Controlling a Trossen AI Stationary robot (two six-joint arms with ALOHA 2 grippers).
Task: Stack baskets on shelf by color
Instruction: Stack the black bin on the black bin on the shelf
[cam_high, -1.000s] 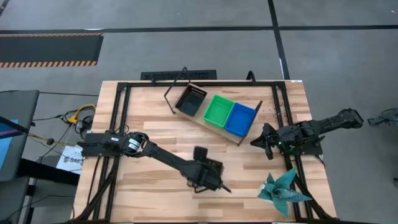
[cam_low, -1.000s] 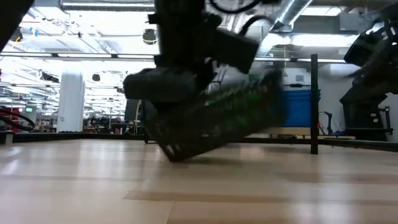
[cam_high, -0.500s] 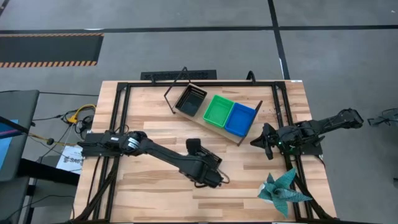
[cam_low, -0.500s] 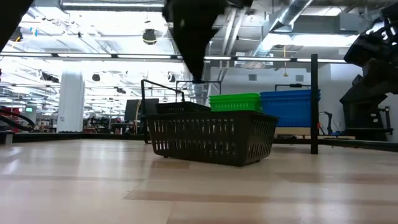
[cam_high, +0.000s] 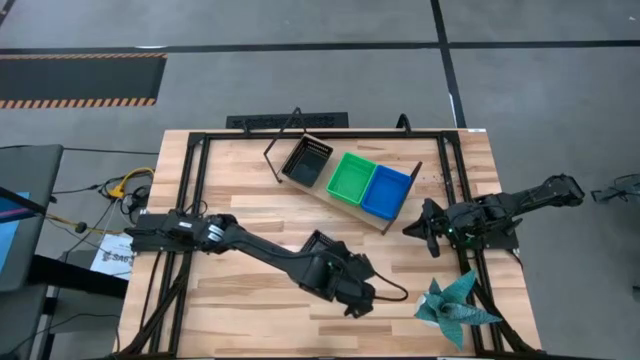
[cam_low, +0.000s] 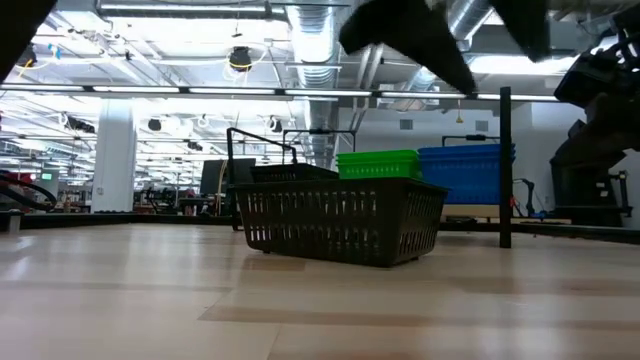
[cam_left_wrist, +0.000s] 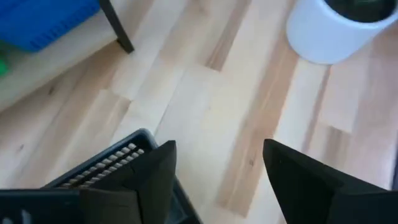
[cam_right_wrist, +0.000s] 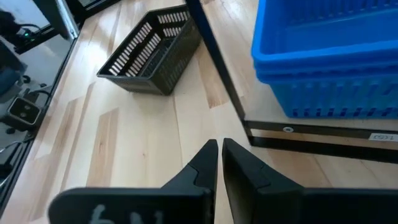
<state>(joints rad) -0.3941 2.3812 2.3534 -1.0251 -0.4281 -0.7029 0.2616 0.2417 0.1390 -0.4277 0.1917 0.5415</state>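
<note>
A black basket (cam_low: 335, 220) rests flat on its bottom on the tabletop, near the middle (cam_high: 322, 245). The shelf (cam_high: 345, 200) stands slanted at the far middle. It carries a black basket (cam_high: 307, 160), a green basket (cam_high: 352, 177) and blue baskets (cam_right_wrist: 323, 56) nested one in another. My left gripper (cam_left_wrist: 217, 180) hangs open above the table, just right of the loose black basket (cam_left_wrist: 106, 165), with nothing between its fingers. My right gripper (cam_right_wrist: 219, 155) is shut and empty at the right edge (cam_high: 415, 228).
A teal spiky plant stands at the near right corner. Its white round pot (cam_left_wrist: 336, 25) stands beyond my left gripper. Black frame rails run along the table's left (cam_high: 185, 200) and right sides. Bare wood lies at the near left.
The loose black basket, tilted under my left gripper a second ago, has settled flat on the table and stays put. My left gripper has risen off it, moved toward the table's right and near edges, and rolled its wrist.
</note>
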